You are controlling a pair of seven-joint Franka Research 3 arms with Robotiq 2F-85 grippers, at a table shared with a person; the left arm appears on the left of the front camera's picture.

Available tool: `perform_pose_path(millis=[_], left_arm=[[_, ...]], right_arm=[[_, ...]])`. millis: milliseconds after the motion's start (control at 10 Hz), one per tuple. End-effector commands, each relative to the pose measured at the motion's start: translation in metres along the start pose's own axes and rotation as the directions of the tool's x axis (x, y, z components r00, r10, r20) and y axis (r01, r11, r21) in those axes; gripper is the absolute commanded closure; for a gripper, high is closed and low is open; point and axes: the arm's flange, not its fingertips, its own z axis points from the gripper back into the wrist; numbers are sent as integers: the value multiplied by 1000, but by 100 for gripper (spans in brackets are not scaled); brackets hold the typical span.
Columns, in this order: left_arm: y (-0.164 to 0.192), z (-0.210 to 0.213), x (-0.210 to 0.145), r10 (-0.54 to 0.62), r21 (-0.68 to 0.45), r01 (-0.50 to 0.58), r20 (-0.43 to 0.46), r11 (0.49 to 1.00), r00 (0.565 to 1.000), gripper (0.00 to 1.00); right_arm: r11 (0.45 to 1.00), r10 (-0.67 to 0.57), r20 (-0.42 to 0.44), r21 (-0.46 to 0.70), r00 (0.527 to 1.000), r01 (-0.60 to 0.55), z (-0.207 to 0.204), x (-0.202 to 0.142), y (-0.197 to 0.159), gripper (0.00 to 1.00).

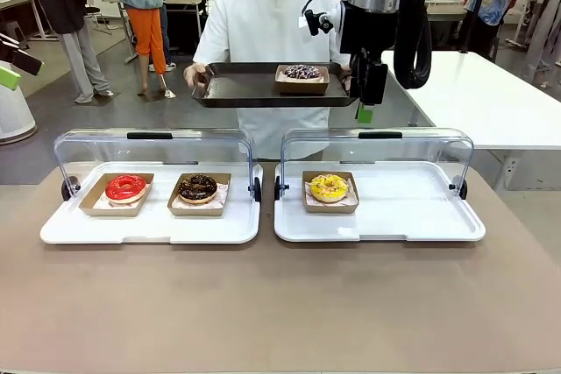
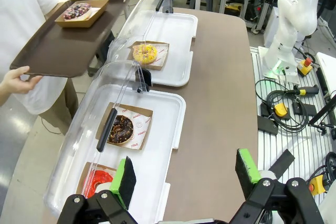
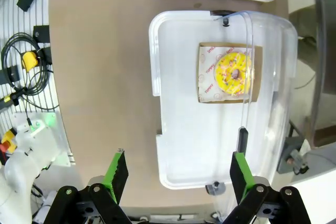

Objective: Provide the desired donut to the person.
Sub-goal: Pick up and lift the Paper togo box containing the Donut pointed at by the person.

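Donut [image 1: 302, 72] with dark icing and pale sprinkles is sitting in its cardboard holder [image 1: 302, 87] on the brown tray [image 1: 237, 89], toward that tray's right end. The person [image 1: 263, 15] is holding the brown tray level, with a hand [image 1: 195, 74] gripping its left end. Right gripper [image 1: 366, 107] is hanging with its jaws spread and nothing between them, just beside the brown tray's right end on the robot's side; whether it is touching the rim cannot be told. Left gripper [image 2: 185, 163] is also gaping empty, well apart from the brown tray on the robot's side. Judging by this, the handover is looking nearly complete. The main risk is lying with the gripper by the rim: any sideways or upward move so near the brown tray could be nudging it, tilting it and sliding the holder off. A second worry is the yellow donut [image 1: 329, 187], sitting below the brown tray under a raised clear lid [image 1: 377, 142], which a descending gripper could be clipping
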Motion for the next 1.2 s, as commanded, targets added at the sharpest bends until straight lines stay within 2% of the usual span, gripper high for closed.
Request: perform_pose_path(millis=[0,300,400,500,600,800,1000,1100], left_arm=[[-1,1,0,-3,-2,3,4,1000,1000,0],[-1,1,0,-3,-2,3,4,1000,1000,0],[-1,1,0,-3,-2,3,4,1000,1000,0],[-1,1,0,-3,-2,3,4,1000,1000,0],[-1,1,0,-3,-2,3,4,1000,1000,0],[-1,1,0,-3,-2,3,4,1000,1000,0],[-1,1,0,-3,-2,3,4,1000,1000,0],[-1,1,0,-3,-2,3,4,1000,1000,0]], right_arm=[[1000,-8,-8,8,1000,8,1,0,-2,0],[1000,0,0,0,1000,0,0,0,0,0],[992,123,81,30,989,-126,20,-16,0,0],[975,206,220,39,953,-220,44,-35,2,0],[973,210,338,18,918,-229,64,-61,-2,0],[968,233,569,-54,789,-247,87,-140,-13,0],[991,133,665,-75,735,-112,74,-213,-22,0],[991,135,697,-85,705,-106,61,-244,-22,0]])
